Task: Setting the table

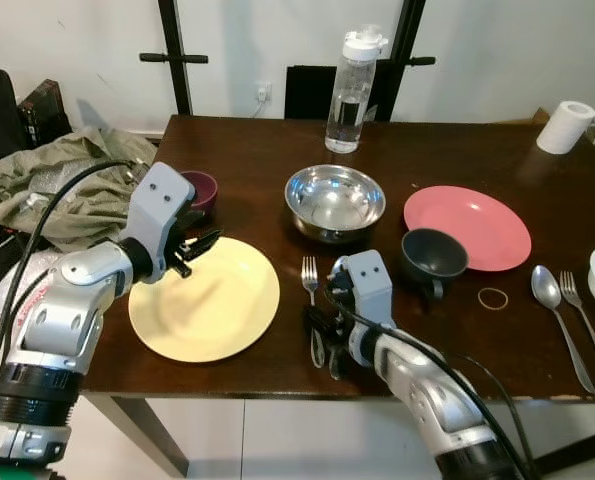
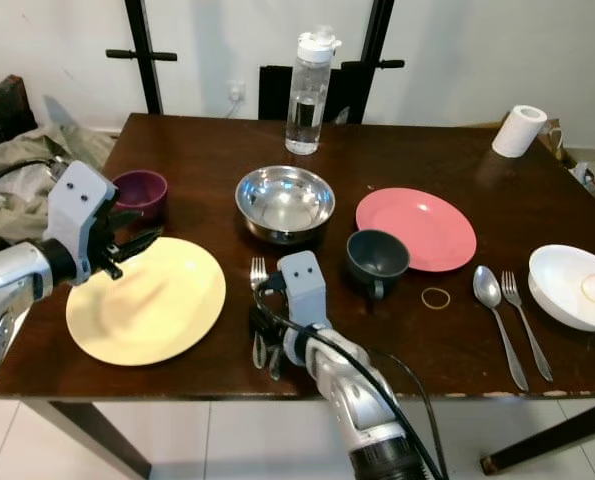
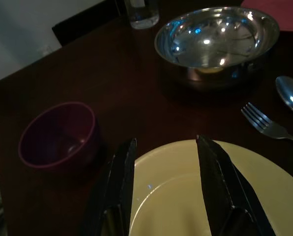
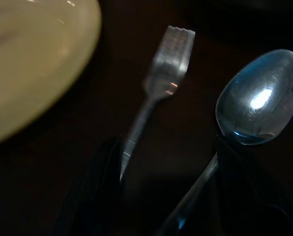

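Left eye view: dark brown wooden table (image 1: 247, 150) carries a round pale yellow plate (image 1: 205, 300) close to the near edge; bare wood lies between it and the silver metal fork (image 1: 311, 283) just to its right. Left gripper (image 1: 199, 247) hovers over the plate's far left rim, fingers apart, nothing between them. Right gripper (image 1: 322, 335) sits low at the near edge over the fork's handle end. Beyond: shiny steel bowl (image 1: 335, 200), small maroon bowl (image 1: 201, 188) at the left gripper's far side, dark grey cup (image 1: 433, 256), pink round plate (image 1: 468, 226), clear water bottle with white cap (image 1: 354, 90), white paper roll (image 1: 565, 126) at the far right corner. Right eye view: shows more of the table's right end, with a white bowl (image 2: 574, 287) near the right edge, a second spoon (image 2: 493, 305) and second fork (image 2: 517, 305) side by side left of it, and a small ring-shaped band (image 2: 436, 297) on open wood. Left wrist view: both black fingers (image 3: 120, 182) spread over the yellow plate's rim, maroon bowl just beyond it. Right wrist view: fingers apart, silver spoon (image 4: 258, 101) and fork lying between them side by side, apart from each other; grip on either cannot be told.
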{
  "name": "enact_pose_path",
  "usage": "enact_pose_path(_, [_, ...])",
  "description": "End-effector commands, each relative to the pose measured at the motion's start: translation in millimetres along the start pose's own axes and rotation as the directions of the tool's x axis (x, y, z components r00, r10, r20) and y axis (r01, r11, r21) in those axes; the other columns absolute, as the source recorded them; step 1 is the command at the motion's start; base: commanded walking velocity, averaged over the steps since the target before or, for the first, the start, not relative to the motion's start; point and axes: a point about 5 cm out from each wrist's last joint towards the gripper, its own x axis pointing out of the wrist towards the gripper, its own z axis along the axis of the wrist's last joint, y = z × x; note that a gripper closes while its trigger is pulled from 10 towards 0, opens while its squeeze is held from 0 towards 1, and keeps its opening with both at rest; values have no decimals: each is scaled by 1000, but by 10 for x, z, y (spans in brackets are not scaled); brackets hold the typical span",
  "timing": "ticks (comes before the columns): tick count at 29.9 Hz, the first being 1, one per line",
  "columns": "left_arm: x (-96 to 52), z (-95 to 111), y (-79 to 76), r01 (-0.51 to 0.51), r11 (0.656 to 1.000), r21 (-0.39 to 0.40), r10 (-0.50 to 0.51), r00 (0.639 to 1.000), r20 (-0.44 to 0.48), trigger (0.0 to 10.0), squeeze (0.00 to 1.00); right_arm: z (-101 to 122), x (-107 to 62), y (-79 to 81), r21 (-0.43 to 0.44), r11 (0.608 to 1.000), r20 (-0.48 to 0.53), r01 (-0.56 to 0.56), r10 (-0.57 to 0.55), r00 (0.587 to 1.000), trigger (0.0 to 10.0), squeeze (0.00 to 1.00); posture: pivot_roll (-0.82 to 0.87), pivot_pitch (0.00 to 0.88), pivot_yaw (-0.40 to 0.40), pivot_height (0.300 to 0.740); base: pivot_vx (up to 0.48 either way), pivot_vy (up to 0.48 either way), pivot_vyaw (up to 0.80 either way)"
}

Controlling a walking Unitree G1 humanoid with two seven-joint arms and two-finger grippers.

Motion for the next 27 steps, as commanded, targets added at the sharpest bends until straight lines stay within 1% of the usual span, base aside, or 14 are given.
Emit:
enact_pose_path(1, [-40,-49,-20,1,1000,-11,-1,1000,-17,10000,0,-170,-65,-41,-11,999,-76,40,-41,996,10000,0,117,226,38,740,0,0,0])
enact_pose_path(3, [-26,-75,-63,8,1000,-23,-8,1000,-20,10000,0,-261,-127,-92,-24,997,-102,76,-79,992,10000,0,108,229,42,740,0,0,0])
enact_pose_path(5, [-11,-85,-87,12,999,-33,-13,1000,-21,10000,0,-343,-156,-99,-30,996,-130,84,-87,988,10000,0,102,231,43,740,0,0,0])
enact_pose_path(7, [-11,-85,-87,12,999,-33,-13,1000,-21,10000,0,-343,-156,-99,-30,996,-130,84,-87,988,10000,0,102,231,43,740,0,0,0])
enact_pose_path(10, [5,-88,-109,16,999,-39,-16,1000,-22,10000,0,-410,-169,-71,-14,997,-151,77,-78,985,10000,0,101,228,45,740,0,0,0])
enact_pose_path(13, [12,-92,-118,13,999,-44,-14,1000,-22,10000,0,-416,-164,-48,8,998,-132,69,-68,989,10000,0,101,227,47,740,0,0,0])
enact_pose_path(14, [13,-96,-124,13,999,-45,-14,1000,-23,10000,0,-387,-165,-30,6,998,-118,58,-57,991,10000,0,102,226,47,740,0,0,0])
enact_pose_path(16, [17,-101,-136,10,999,-52,-11,1000,-23,10000,0,-277,-171,-2,19,999,-57,42,-41,998,10000,0,96,225,47,740,0,0,0])
enact_pose_path(18, [26,-108,-160,11,998,-60,-13,1000,-22,10000,0,-117,-209,-20,-4,999,30,54,-54,998,10000,0,96,225,47,740,0,0,0])
enact_pose_path(20, [31,-115,-182,15,998,-64,-17,1000,-21,10000,0,-1,-273,-43,-49,996,92,73,-68,993,10000,0,91,228,49,740,0,0,0])
enact_pose_path(21, [31,-117,-188,16,998,-65,-18,1000,-22,10000,0,27,-294,-52,-64,994,108,84,-76,991,10000,0,91,228,49,740,0,0,0])
enact_pose_path(24, [33,-125,-199,20,998,-67,-21,1000,-23,10000,0,58,-335,-77,-61,992,127,106,-98,987,10000,0,91,228,49,740,0,0,0])
enact_pose_path(26, [35,-138,-218,26,997,-71,-28,999,-26,10000,0,61,-457,-156,-58,980,138,189,-180,974,10000,0,83,231,54,740,0,0,0])
enact_pose_path(27, [38,-144,-228,31,997,-73,-33,999,-27,10000,0,27,-519,-175,-52,975,127,214,-206,970,10000,0,83,231,54,740,0,0,0])
